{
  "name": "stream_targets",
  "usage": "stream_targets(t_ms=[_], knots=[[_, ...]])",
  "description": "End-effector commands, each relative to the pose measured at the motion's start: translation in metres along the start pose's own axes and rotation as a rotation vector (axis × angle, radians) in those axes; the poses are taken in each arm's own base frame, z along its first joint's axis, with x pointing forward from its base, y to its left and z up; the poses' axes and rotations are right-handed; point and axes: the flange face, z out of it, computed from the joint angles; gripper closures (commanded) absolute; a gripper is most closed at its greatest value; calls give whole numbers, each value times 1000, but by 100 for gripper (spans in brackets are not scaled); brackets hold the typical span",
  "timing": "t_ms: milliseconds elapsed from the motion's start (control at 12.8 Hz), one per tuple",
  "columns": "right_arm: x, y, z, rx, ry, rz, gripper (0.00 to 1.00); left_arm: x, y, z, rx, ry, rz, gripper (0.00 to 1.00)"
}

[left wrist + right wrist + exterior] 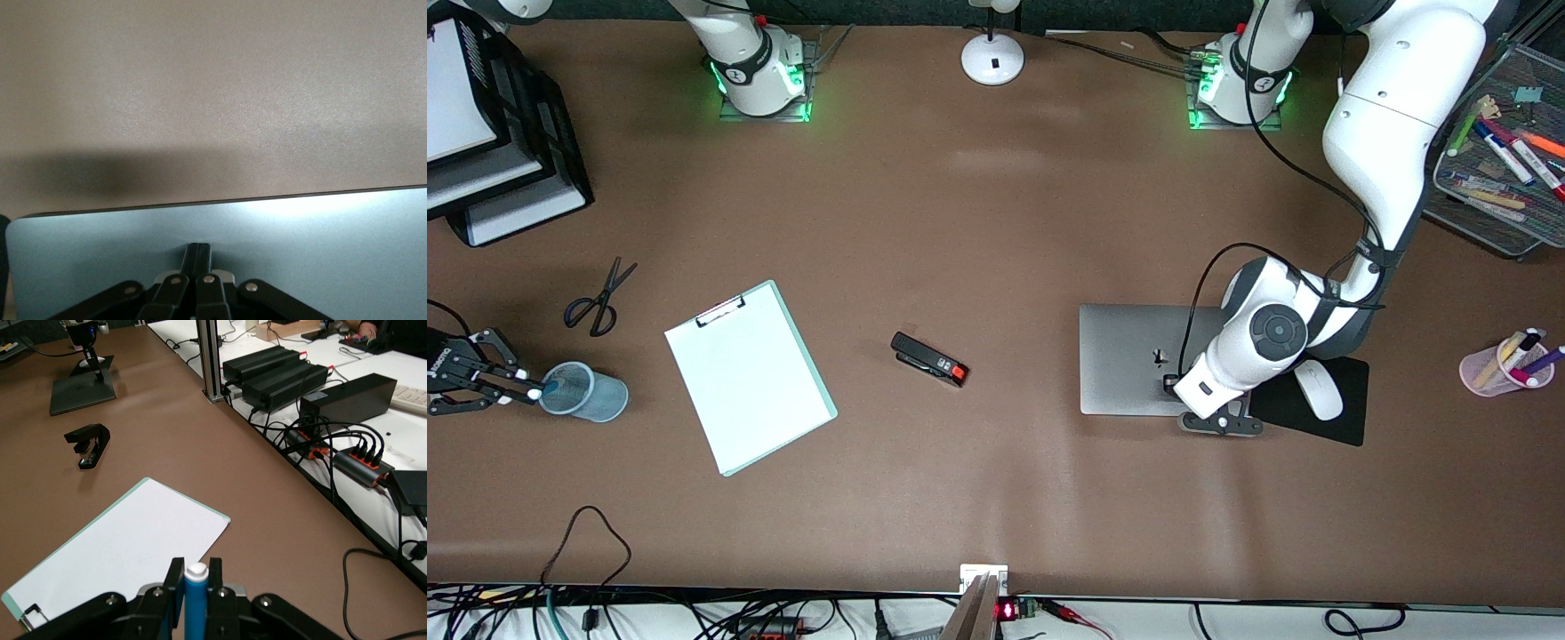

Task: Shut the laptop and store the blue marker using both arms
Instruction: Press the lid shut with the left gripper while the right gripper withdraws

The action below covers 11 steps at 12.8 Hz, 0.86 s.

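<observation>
The laptop (1129,356) lies closed on the table, silver lid up with the dark logo showing. My left gripper (1220,420) rests on the lid at the corner next to the mouse pad. In the left wrist view its fingers (199,253) are pressed together on the lid (333,253). My right gripper (494,384) is at the right arm's end of the table, shut on the blue marker (541,390). It holds the marker at the rim of a clear blue cup (587,393). In the right wrist view the marker (196,593) stands between the fingers, white end out.
Scissors (596,298), a clipboard with white paper (749,373) and a black stapler (929,358) lie mid-table. A white mouse (1318,389) sits on a black mouse pad (1352,418). A pink pen cup (1498,369), a mesh tray (1476,209), paper trays (525,133) and a lamp base (992,58) line the edges.
</observation>
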Motion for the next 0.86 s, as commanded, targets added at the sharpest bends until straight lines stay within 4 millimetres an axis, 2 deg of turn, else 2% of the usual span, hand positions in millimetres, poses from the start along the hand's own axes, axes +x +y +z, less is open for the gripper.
stream_targets(t_ms=[0, 78, 235, 392, 549, 706, 784], knots=[[-12, 6, -1, -1, 62, -42, 100, 10, -2, -13, 17, 31, -10, 100], [-13, 6, -1, -1, 62, -41, 96, 11, -6, -16, 22, 24, -14, 100], [-17, 5, 0, 9, 67, -33, 82, 12, -8, -40, 45, 18, -5, 100], [-25, 5, 4, 15, 92, -7, 46, 12, -11, -77, 77, 11, -11, 100], [-22, 4, 2, 19, 116, 17, 0, 9, -17, -120, 115, -5, -19, 100], [-19, 3, -2, 28, 118, 53, 0, -3, 3, -156, 133, -32, 6, 100], [-15, 3, -2, 30, 118, 77, 0, -7, 2, -179, 142, -36, 4, 97]])
